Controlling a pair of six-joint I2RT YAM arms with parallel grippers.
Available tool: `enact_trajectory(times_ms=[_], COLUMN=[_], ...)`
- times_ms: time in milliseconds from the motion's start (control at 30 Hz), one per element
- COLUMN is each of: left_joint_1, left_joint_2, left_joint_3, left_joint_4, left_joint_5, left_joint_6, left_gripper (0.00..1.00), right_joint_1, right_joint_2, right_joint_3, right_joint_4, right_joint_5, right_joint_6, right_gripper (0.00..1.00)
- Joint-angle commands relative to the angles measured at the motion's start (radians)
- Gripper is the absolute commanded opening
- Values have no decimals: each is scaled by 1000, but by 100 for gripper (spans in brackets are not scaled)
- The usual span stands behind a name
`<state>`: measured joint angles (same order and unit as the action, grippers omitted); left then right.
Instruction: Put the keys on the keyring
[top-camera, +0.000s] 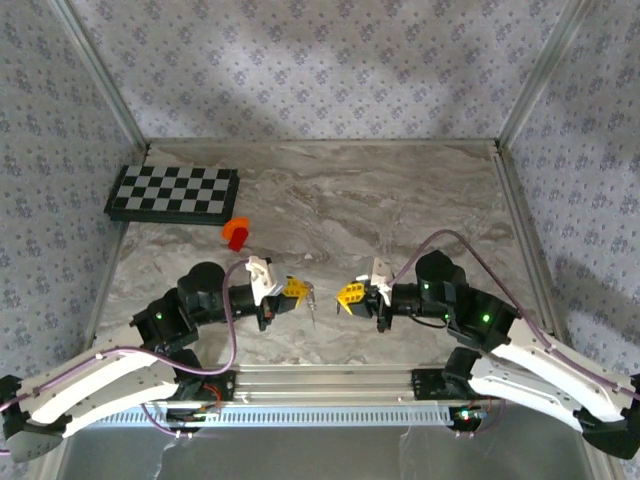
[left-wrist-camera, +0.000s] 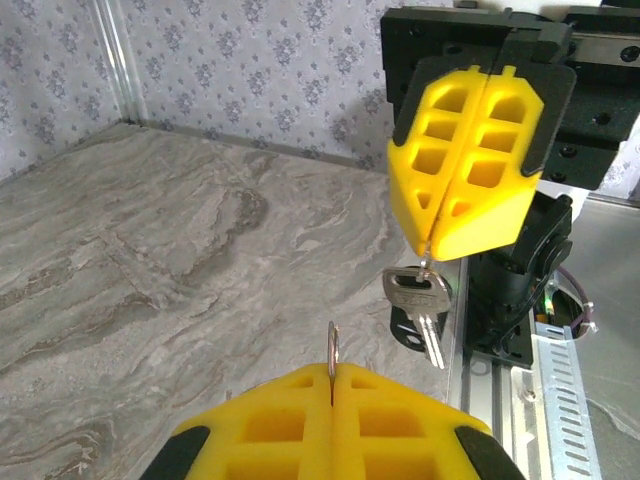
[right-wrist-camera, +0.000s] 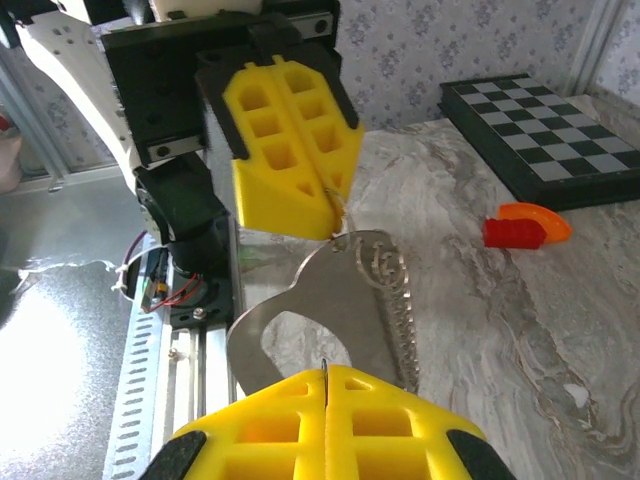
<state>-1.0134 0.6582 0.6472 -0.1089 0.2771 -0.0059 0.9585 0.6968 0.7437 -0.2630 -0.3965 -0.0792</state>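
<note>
— Where is the key (left-wrist-camera: 420, 295)?

— Hanging from the tip of the right gripper (left-wrist-camera: 435, 245), whose jaws are closed on its top. It is silver, with a rounded head and a slot in it, the blade pointing down and slightly aslant. Something dark sits behind it; I cannot tell what.

— And up close?

— Only a thin silvery sliver, seen edge-on, standing out beyond those jaws.

— The keyring (left-wrist-camera: 332, 348)?

— Seen edge-on as a thin silvery loop, upright, pinched between the closed jaws of the left gripper (left-wrist-camera: 332, 378). The key is not on it.
</note>
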Motion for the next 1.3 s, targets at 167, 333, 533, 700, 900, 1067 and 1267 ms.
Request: enact_trajectory(times_ms=[167,333,533,700,900,1067,1267], left_joint_1=[-11,-11,-13,-16,-16,-16,-16], left_joint_2=[-7,-11,-49,-83,-91,-78,-70], left_joint_3=[51,41,21,20,8,12,6], left_joint_4=[22,18,17,7,18,17,29], left_joint_5=[31,64,91,117,141,143,129], left_joint_6=[11,26,32,42,44,49,39], left_gripper=[0,0,0,0,0,0,0], right_joint_1=[-26,-29,-29,-26,-5,23,72], right_joint_2=[1,35,55,69,71,97,112], right_joint_3=[9,54,92,108,120,139,151], right_joint_4=[-5,-34,-65,-53,0,20,28], right_joint_5=[16,10,1,-37,-54,-58,2], right_joint_6=[12,0,6,2,1,-10,-36], right_gripper=[0,0,0,0,0,0,0])
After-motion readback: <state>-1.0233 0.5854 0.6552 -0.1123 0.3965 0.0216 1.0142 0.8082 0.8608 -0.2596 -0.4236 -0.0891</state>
